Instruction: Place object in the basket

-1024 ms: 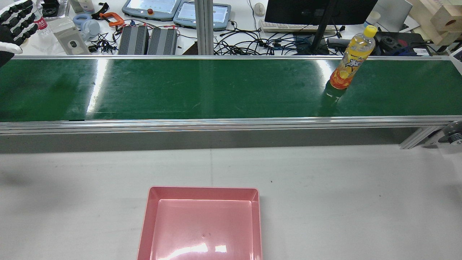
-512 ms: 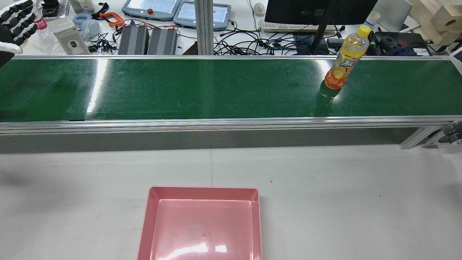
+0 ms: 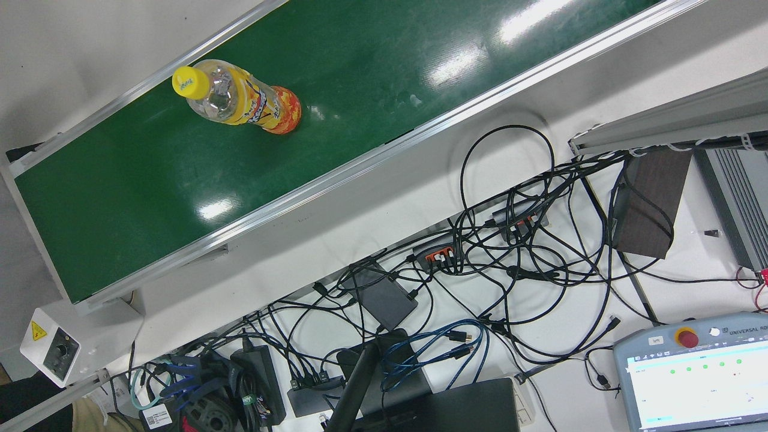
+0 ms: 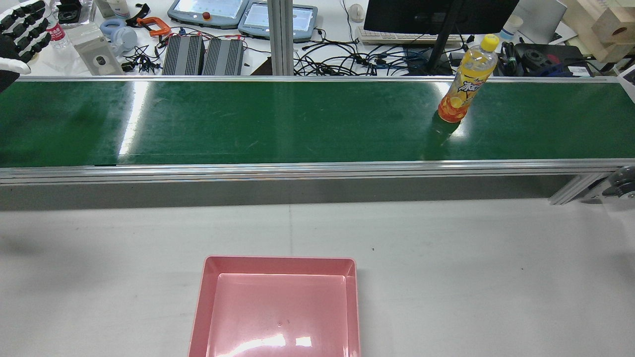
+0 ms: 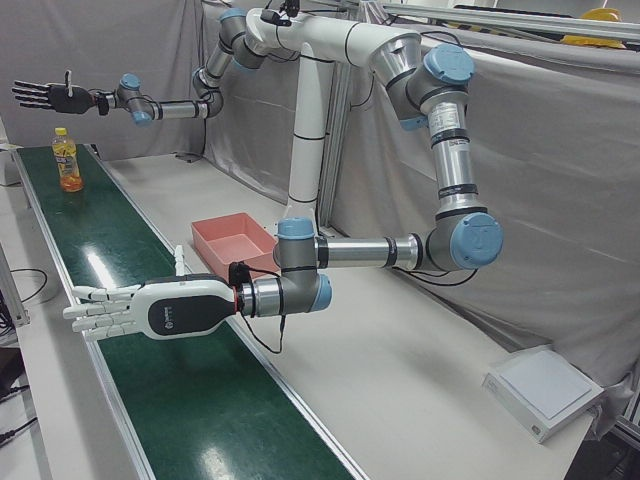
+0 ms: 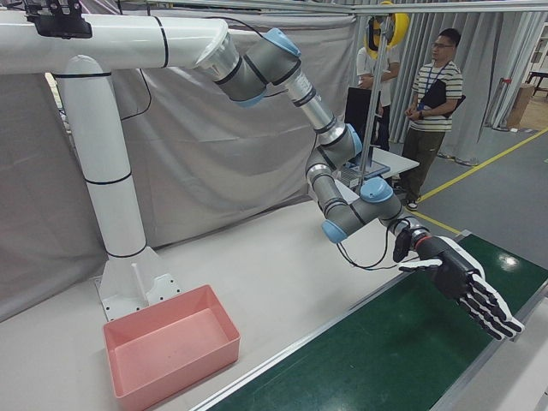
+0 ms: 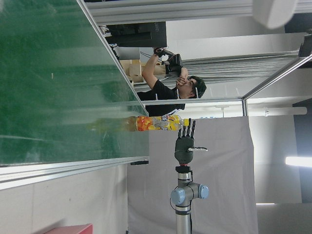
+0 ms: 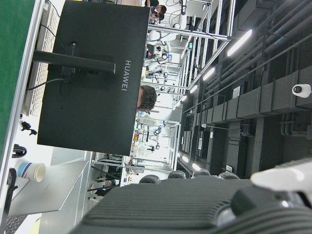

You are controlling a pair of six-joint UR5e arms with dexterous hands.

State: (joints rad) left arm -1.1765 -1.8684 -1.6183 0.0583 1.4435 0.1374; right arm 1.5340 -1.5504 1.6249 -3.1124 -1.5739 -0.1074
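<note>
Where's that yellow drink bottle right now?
The bottle stands upright on the green conveyor belt, toward the right in the rear view, far from the pink basket.

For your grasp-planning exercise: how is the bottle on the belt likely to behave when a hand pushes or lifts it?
The bottle stands upright, tall on a narrow base, so a high push would probably tip it. Round, it would likely roll once down. Its glossy label may be slippery.

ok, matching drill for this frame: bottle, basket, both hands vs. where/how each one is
1. bottle
2. basket
3. left hand
4. right hand

A. pink, empty, on the table
B. open, at the belt end near the bottle
C. upright on the belt
D. open, at the belt end far from the bottle

Pairs: 1-C, 2-A, 3-D, 4-B
</note>
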